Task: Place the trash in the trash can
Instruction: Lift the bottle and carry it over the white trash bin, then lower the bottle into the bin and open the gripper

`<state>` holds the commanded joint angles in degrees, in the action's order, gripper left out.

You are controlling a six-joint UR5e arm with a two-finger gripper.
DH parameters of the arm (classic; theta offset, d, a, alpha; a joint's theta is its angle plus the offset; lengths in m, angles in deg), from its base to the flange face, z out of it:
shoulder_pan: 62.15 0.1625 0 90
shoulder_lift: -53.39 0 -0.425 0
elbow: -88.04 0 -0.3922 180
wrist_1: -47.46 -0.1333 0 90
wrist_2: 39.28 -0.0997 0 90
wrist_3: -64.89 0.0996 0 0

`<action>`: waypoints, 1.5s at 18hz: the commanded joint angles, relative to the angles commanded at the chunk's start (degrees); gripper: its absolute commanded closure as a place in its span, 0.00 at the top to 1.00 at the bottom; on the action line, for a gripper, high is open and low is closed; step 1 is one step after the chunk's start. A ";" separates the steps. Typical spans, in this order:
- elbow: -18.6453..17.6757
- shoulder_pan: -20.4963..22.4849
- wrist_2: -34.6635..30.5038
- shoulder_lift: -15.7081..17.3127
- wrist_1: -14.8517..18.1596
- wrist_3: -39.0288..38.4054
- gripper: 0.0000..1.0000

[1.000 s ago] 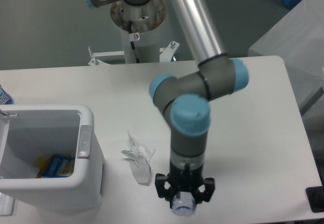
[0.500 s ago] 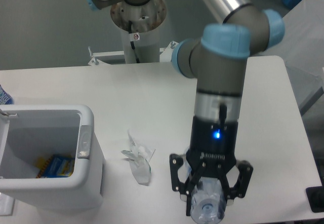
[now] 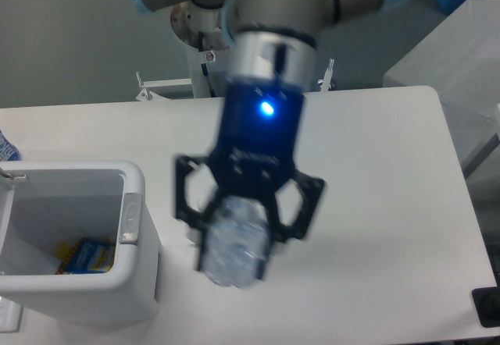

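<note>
White tabletop fills most of the view, with a grey wall and the arm's pedestal behind it. At the far left sits the trash can [image 3: 133, 175], its open mouth facing up; something blue and yellow lies on its floor, too small to name. Just right of the can's grey tab [image 3: 130, 218], and above the table, hangs the gripper [image 3: 238, 240], blurred by motion, its blue light lit. Its jaws are closed around the plastic bottle [image 3: 232, 243], which shows as a pale, crinkled cylinder pointing down and toward the camera, so its long axis runs roughly along the gripper's own axis. The blue cap cannot be made out in the blur. The crumpled white wrapper is mostly hidden behind the gripper and bottle; only a pale scrap at the bottle's left edge may belong to it, and I cannot be sure. What the next move turns on: the can's opening lies to the left of the held bottle, near but not under it, so the carry seems to need more leftward travel before the bottle clears the thick rim. Compared with half a second ago, the gripper has risen off the table and swung left from the near right part of the table, bottle still clamped, while the can has not moved.
</note>
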<state>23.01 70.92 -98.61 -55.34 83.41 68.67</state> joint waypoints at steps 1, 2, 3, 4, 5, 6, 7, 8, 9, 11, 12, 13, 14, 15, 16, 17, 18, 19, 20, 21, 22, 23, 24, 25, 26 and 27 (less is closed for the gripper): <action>-0.36 -0.70 0.00 0.09 0.00 0.00 0.60; -0.79 -2.19 0.00 0.09 0.09 -0.09 0.60; -1.58 -3.77 0.00 0.09 0.00 0.35 0.60; -1.85 -4.74 0.00 0.01 0.00 0.27 0.60; -2.20 -5.54 0.00 -0.17 0.00 0.26 0.60; -2.29 -6.41 0.00 -0.43 0.00 0.35 0.60; -2.47 -6.68 0.00 -0.78 0.00 0.44 0.60; -2.38 -7.12 0.00 -1.13 -0.09 0.44 0.60; -2.38 -7.91 0.00 -1.40 -0.09 0.70 0.60; -2.12 -8.97 0.00 -2.10 -0.09 1.40 0.60; -1.86 -9.06 0.00 -2.45 -0.09 1.49 0.60; -1.77 -9.23 0.00 -2.54 -0.09 1.50 0.60; -1.85 -9.32 0.00 -2.89 -0.09 1.50 0.60; -2.11 -9.76 0.00 -3.07 -0.09 1.50 0.60; -2.47 -10.11 0.00 -3.59 -0.09 1.50 0.60; -2.56 -10.29 0.00 -3.94 -0.09 1.58 0.60; -2.56 -10.38 0.00 -4.47 -0.09 1.58 0.60; -2.38 -10.38 0.00 -4.56 -0.09 1.58 0.60; -2.38 -10.38 0.00 -4.82 -0.09 1.58 0.60; -2.38 -10.38 0.00 -4.83 -0.09 1.58 0.60; -2.38 -10.38 0.00 -4.83 -0.09 1.58 0.61; -2.56 -10.38 0.00 -4.83 -0.09 1.58 0.61; -2.56 -10.38 -0.09 -4.74 -0.09 1.58 0.63; -2.56 -10.38 0.00 -4.83 -0.09 1.58 0.65; -2.56 -10.38 0.00 -4.83 -0.09 1.67 0.65; -2.56 -10.38 -0.09 -4.83 -0.09 1.58 0.65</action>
<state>20.45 60.55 -98.69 -60.17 83.32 70.25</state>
